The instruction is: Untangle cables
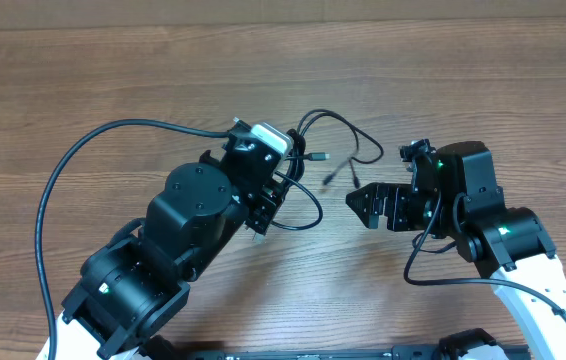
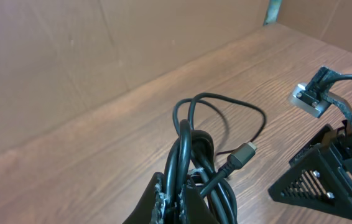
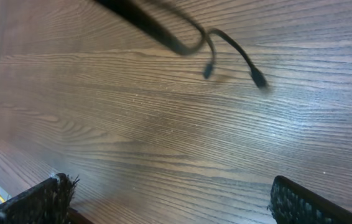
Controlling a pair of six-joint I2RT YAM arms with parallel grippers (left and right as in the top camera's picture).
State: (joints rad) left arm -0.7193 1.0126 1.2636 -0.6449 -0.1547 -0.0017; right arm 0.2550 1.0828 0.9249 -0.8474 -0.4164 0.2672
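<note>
The cables [image 1: 308, 165] are a bundle of thin black cords in loose loops at the table's middle. My left gripper [image 1: 281, 180] is shut on the bundle. In the left wrist view the jaws [image 2: 177, 200] pinch several strands, and a loop [image 2: 222, 106] and a silver-tipped plug [image 2: 246, 149] reach out beyond them. Loose plug ends [image 1: 333, 177] hang to the right. My right gripper [image 1: 361, 203] stands open just right of those ends, holding nothing. Its wrist view shows two plug ends [image 3: 208, 71] [image 3: 258, 79] hanging above the wood ahead of its fingers [image 3: 306, 205].
The left arm's thick black cable [image 1: 58, 190] arcs over the left side of the wooden table [image 1: 463, 80]. A brown wall [image 2: 70, 62] stands behind the table. The right gripper's body [image 2: 316, 180] shows at the right of the left wrist view.
</note>
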